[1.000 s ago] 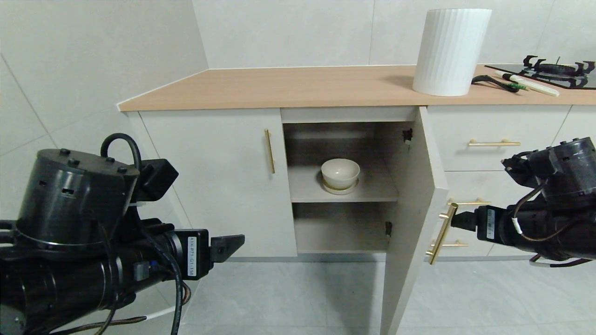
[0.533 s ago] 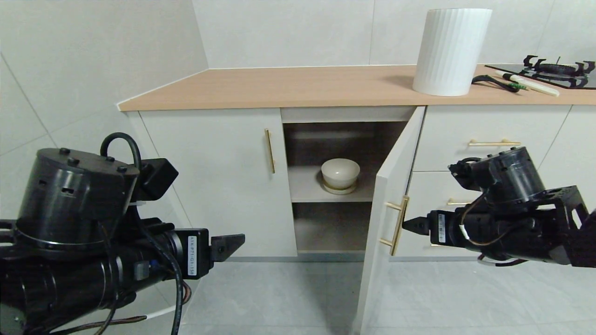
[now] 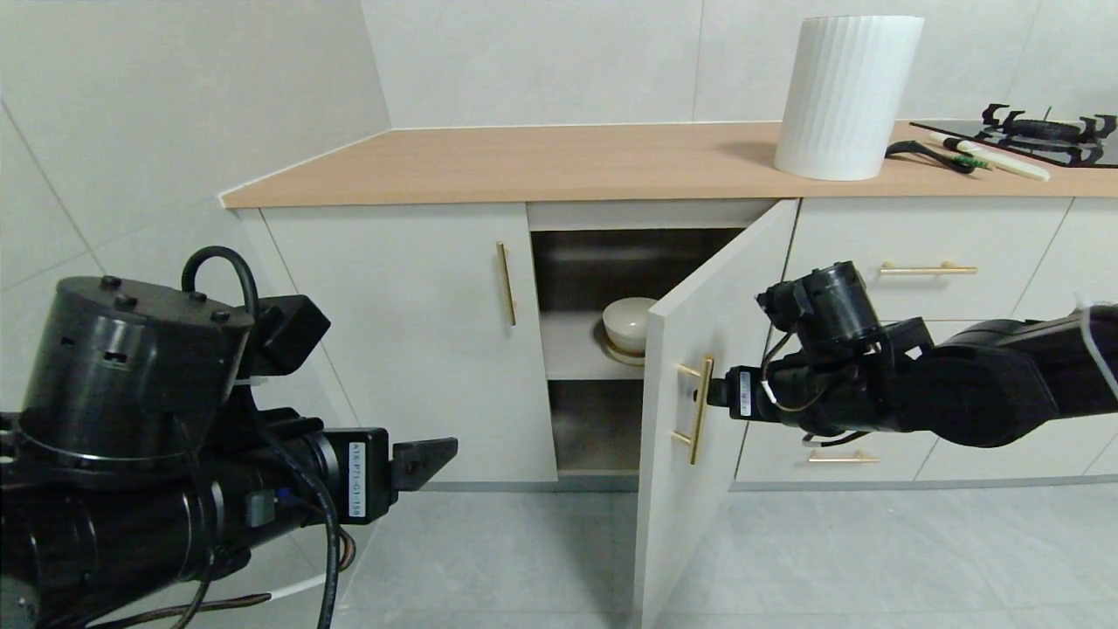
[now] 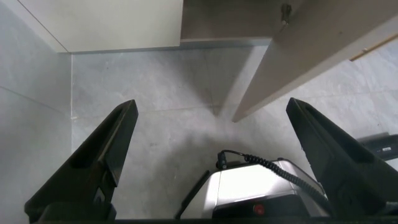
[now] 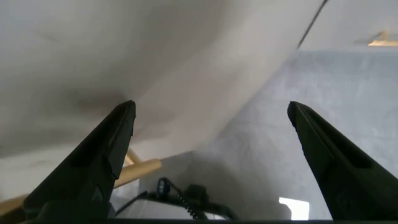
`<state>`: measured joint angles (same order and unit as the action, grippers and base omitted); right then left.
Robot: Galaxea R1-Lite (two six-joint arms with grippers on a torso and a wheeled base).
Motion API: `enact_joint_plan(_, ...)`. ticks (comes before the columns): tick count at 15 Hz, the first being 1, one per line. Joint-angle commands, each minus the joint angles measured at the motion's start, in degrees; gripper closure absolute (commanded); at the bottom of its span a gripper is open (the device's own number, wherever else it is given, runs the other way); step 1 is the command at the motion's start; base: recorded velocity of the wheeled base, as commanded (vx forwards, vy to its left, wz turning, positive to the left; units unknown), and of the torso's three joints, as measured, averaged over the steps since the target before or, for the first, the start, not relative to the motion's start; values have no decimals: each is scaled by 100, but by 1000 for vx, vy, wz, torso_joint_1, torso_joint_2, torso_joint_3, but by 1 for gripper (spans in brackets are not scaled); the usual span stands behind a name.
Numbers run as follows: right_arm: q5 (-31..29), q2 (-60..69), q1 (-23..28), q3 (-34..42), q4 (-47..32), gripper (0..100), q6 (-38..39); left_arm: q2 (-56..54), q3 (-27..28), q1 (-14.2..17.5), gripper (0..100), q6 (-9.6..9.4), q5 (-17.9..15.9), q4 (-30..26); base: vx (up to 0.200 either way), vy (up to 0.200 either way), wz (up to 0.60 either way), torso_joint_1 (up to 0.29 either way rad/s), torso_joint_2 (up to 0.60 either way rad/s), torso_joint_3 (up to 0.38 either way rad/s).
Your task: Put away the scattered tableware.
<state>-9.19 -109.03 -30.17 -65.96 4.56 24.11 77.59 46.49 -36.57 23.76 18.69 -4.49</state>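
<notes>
Head view: over the last second the cabinet door point(image 3: 690, 323) has swung from wide open to about half shut, and the right gripper point(image 3: 714, 395) has travelled left with it, its tip now at the gold handle point(image 3: 696, 409). Whether it actually presses on the bar I cannot tell. The right wrist view shows its fingers spread wide, with the door face ahead of them and nothing clasped, so this looks like a push and not a pull by grip.

The white bowl point(image 3: 627, 323) has not moved. It sits on a small plate point(image 3: 614, 354) on the upper shelf point(image 3: 572, 349) inside the cabinet, now partly hidden behind the door's leading edge.

The left gripper point(image 3: 424, 461) hangs low on the near left as before, fingers apart and empty.

By my reading the tableware is stowed and only closing the door remains.
</notes>
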Motion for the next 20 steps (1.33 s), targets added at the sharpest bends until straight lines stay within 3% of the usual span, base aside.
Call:
enact_joint_plan(1,5,-408,55,-4,1,0,-3,19,0,1,0,6,3,0,0,0,0,0,0,0)
enact_joint_plan(9,14,-593,64,40,511,0,85,19,-53,-17,0,-12,12,0,0,0,0,0,0,0)
enact_joint_plan(17,14,-654,46,40,880,0,366,89,-70,-17,0,-20,3,0,200,0,0,3,2,-1)
enact_joint_plan(20,23,-646,20,40,1135,0,559,98,-70,-17,0,-20,12,0,0,0,0,0,0,0)
